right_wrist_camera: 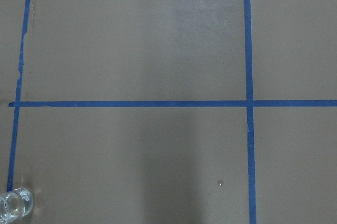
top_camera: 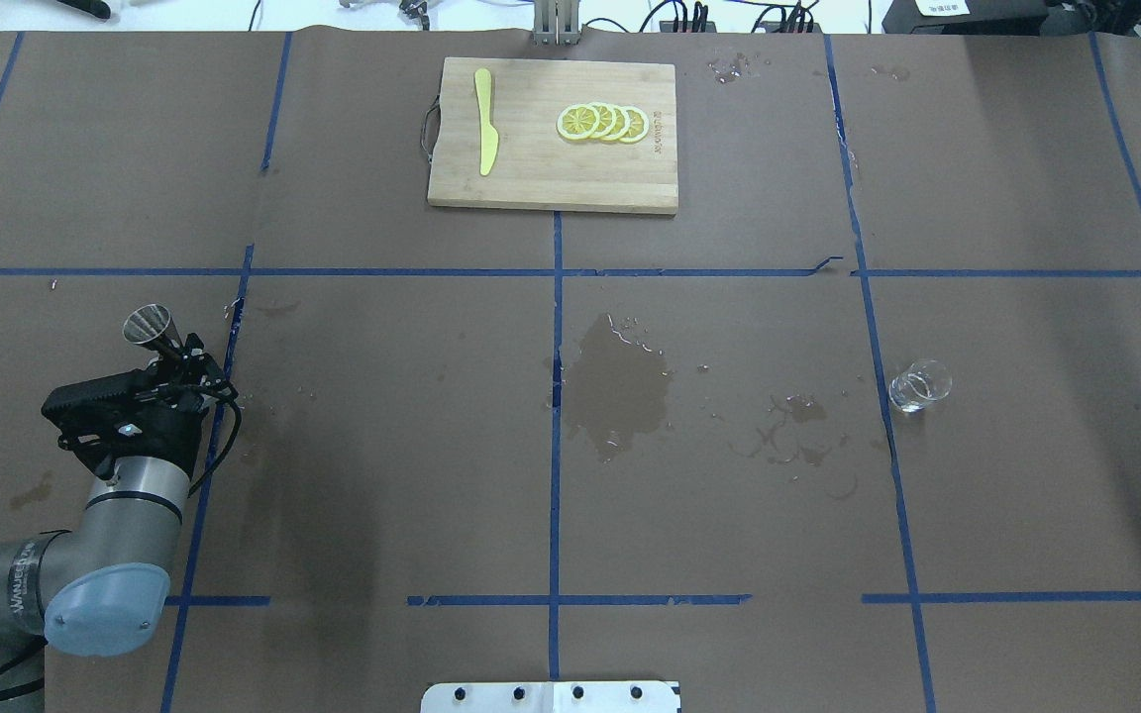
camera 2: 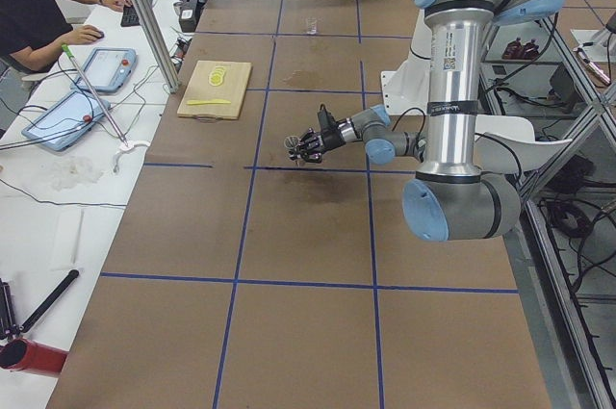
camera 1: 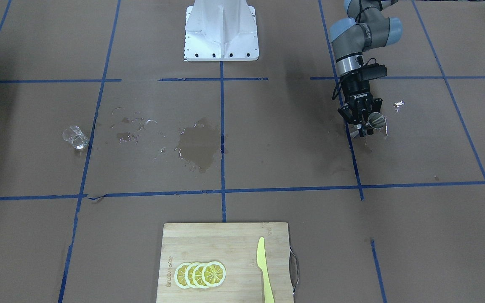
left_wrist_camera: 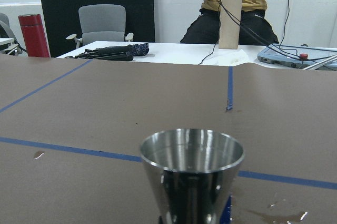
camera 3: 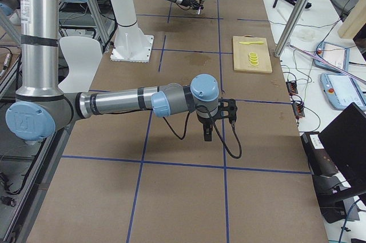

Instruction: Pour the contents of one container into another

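My left gripper (camera 1: 365, 127) is shut on a small metal cone cup (camera 1: 377, 120), held a little above the table at my left. From overhead the cup (top_camera: 148, 325) sticks out past the gripper (top_camera: 180, 364). The left wrist view shows the cup (left_wrist_camera: 190, 167) upright, its rim level. A small clear glass (top_camera: 919, 385) stands far off on my right side of the table, also seen as the glass (camera 1: 75, 137) and the glass (right_wrist_camera: 15, 205). My right gripper (camera 3: 207, 133) shows only in the exterior right view, hanging over bare table; I cannot tell if it is open or shut.
A wet spill (top_camera: 620, 381) darkens the paper at mid-table, with droplets toward the glass. A wooden cutting board (top_camera: 531, 173) at the far edge carries a yellow knife (top_camera: 484, 134) and lemon slices (top_camera: 602, 122). A person sits at the side desk (camera 2: 38, 14).
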Controlling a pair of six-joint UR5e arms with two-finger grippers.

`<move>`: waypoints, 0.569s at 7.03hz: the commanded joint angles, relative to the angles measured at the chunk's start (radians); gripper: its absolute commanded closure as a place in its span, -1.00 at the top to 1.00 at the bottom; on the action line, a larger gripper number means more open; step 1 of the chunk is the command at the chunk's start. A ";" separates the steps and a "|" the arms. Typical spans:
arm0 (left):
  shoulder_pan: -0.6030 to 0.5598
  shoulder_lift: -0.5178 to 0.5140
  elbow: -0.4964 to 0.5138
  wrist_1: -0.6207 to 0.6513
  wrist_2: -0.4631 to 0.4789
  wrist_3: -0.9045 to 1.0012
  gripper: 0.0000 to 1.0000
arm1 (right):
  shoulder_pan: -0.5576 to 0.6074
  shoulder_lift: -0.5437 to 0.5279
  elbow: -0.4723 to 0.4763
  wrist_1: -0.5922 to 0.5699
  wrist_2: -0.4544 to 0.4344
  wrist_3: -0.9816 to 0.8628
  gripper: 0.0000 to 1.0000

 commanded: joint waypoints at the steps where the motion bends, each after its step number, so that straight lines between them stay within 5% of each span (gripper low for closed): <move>1: -0.024 -0.020 -0.067 -0.002 -0.001 0.094 -1.00 | -0.048 -0.032 0.075 0.044 -0.009 0.052 1.00; 4: -0.031 -0.157 -0.072 -0.055 -0.011 0.359 -1.00 | -0.297 -0.123 0.172 0.386 -0.183 0.470 1.00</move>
